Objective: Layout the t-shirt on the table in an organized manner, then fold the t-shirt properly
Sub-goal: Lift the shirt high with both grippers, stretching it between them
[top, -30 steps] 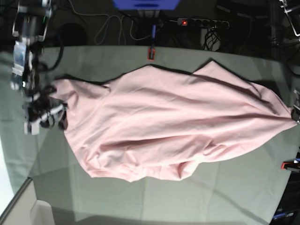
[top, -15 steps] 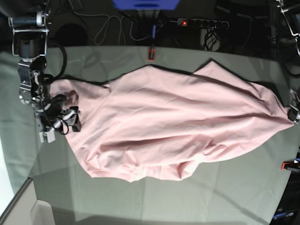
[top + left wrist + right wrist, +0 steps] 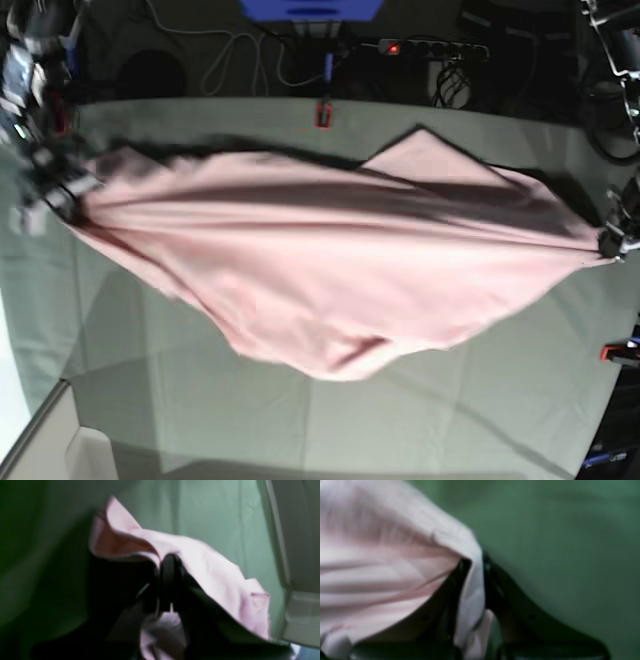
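Observation:
The pale pink t-shirt (image 3: 340,270) hangs stretched across the table (image 3: 420,420), plain side up, pulled taut between my two grippers. At the base view's left, blurred by motion, my right gripper (image 3: 57,195) is shut on the shirt's left end. The right wrist view shows a fold of the t-shirt (image 3: 382,562) pinched in my right gripper (image 3: 475,565). My left gripper (image 3: 612,243) at the far right is shut on the shirt's other tip. In the left wrist view the t-shirt (image 3: 207,567) drapes over my left gripper (image 3: 170,565).
A red clamp (image 3: 322,113) sits on the table's far edge and another red clamp (image 3: 618,351) at the right edge. A power strip (image 3: 430,47) and cables lie behind the table. A pale ledge (image 3: 45,440) borders the near left corner.
My right gripper has shut on the shirt's left end and drawn it left and toward the far edge. The bunched shirt is now stretched long and taut. The left gripper has kept its hold.

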`<state>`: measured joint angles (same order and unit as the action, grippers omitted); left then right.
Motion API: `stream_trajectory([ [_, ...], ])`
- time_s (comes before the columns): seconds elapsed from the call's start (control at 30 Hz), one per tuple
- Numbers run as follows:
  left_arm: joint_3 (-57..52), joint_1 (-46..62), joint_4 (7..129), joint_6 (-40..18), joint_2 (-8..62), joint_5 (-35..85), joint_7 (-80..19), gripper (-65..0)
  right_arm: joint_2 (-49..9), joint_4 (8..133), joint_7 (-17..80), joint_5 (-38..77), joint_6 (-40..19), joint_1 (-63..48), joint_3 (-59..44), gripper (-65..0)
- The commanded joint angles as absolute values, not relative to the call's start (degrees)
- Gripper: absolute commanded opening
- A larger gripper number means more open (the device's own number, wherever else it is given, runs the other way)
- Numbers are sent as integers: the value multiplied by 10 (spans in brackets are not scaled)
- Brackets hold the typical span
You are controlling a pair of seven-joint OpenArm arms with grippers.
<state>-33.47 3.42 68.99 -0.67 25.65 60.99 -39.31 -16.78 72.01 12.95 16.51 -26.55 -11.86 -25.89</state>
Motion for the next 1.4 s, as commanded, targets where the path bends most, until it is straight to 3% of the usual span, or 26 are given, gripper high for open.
stream_trajectory([
  [0.0, -341, 16, 698, -4, 276, 617, -364, -650, -161, 756, 116, 167, -263, -145, -269, -650],
  [0.17, -279, -26, 698, -4, 275, 617, -364, -650, -116, 859, 114, 167, -263, -261, -274, -650],
  [0.33, -219, -48, 703, -4, 275, 617, -364, -650, -81, 889, 114, 167, -273, -297, -273, -650],
  [0.53, -215, -45, 703, -4, 282, 620, -364, -650, -80, 912, 118, 168, -393, -305, -307, -650],
  [0.6, -215, -49, 704, -4, 289, 620, -364, -650, -81, 924, 118, 168, -400, -300, -316, -650],
  [0.87, -158, -203, 698, -4, 298, 616, -364, -650, -93, 982, 129, 167, -400, -176, -313, -650],
  [1.13, 7, -457, 600, -4, 283, 622, -361, -650, -115, 1012, 301, 167, -400, 53, -342, -650],
  [1.37, 30, -591, 463, -4, 218, 616, -358, -649, -109, 1068, 398, 166, -400, 95, -380, -650],
])
